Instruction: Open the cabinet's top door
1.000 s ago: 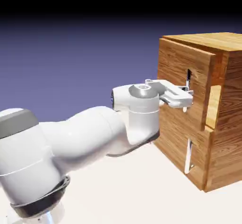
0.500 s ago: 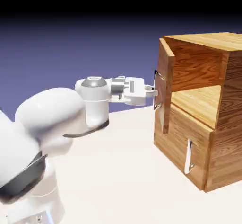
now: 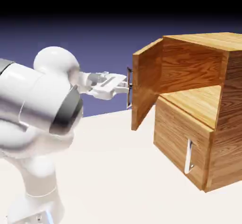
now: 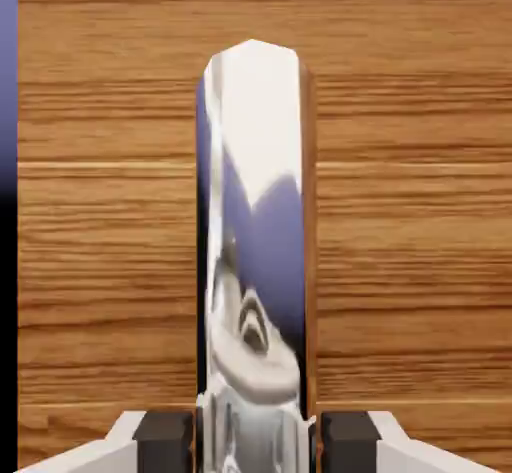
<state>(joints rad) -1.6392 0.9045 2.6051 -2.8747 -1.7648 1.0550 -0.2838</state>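
At the centre of my hand view, the handle [image 4: 255, 191] looks like smooth, mirror-glossy metal. Around it, the door [image 4: 110, 261] shows grained wood. At three o'clock in my exterior view, the cabinet [image 3: 231, 119] looks like wood with dark grain.

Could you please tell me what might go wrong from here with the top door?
The gripper has its fingertips closed on the smooth, shiny handle, so they might slip along it if the pull goes off line. The top door stands only partway open, so pulling it off line could strain its hinge side. The arm is folded back close over its base, which may leave it little room to retreat.
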